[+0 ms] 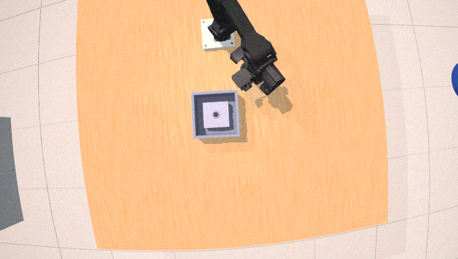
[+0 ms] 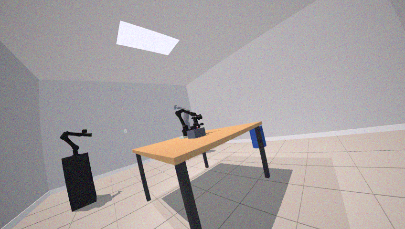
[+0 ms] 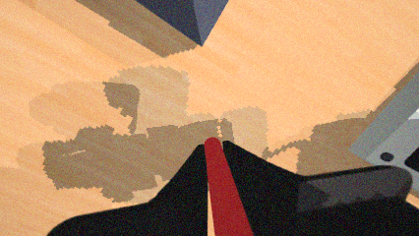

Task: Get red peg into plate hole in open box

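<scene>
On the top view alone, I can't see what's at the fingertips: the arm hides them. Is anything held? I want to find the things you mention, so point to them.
Observer: Yes. In the wrist view, the claw (image 3: 213, 147) is shut on the red peg (image 3: 223, 197).
Operator: From above I don't see the blue bin at full height. Where does it stand?
Observer: The exterior view shows the blue bin (image 1: 455, 80) (image 2: 258, 137) down below the tabletop, behind a dark table leg (image 2: 262, 153).
</scene>
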Motion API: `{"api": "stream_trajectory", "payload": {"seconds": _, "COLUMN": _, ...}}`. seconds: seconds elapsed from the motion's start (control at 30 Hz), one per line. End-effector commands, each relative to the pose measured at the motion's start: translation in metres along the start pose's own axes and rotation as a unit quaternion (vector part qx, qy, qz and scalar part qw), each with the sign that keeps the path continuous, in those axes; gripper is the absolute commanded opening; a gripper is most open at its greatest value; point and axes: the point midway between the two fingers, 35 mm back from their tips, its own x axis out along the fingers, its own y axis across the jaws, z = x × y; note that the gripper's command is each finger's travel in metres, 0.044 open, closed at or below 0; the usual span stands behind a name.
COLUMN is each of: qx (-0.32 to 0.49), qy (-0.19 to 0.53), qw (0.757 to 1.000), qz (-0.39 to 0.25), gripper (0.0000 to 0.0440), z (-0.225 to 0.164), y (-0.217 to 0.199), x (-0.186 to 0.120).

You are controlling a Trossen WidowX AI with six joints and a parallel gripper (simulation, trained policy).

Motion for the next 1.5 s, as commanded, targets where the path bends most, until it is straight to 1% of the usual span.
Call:
{"api": "stream_trajectory", "payload": {"seconds": 0.0, "qx": -0.015, "qy": -0.025, "qw": 0.999, "qz": 0.015, "gripper": 0.0, "z": 0.014, "y": 0.005, "x": -0.017}}
{"api": "stream_trajectory", "payload": {"seconds": 0.37, "qx": -0.029, "qy": -0.073, "qw": 0.996, "qz": 0.034, "gripper": 0.0, "z": 0.052, "y": 0.017, "x": -0.054}}
{"api": "stream_trajectory", "payload": {"seconds": 0.6, "qx": -0.02, "qy": -0.096, "qw": 0.995, "qz": 0.033, "gripper": 0.0, "z": 0.082, "y": 0.02, "x": -0.064}}
{"api": "stream_trajectory", "payload": {"seconds": 1.0, "qx": 0.009, "qy": -0.12, "qw": 0.992, "qz": 0.028, "gripper": 0.0, "z": 0.128, "y": 0.019, "x": -0.062}}
{"api": "stream_trajectory", "payload": {"seconds": 1.47, "qx": 0.042, "qy": -0.127, "qw": 0.991, "qz": 0.022, "gripper": 0.0003, "z": 0.171, "y": 0.016, "x": -0.042}}
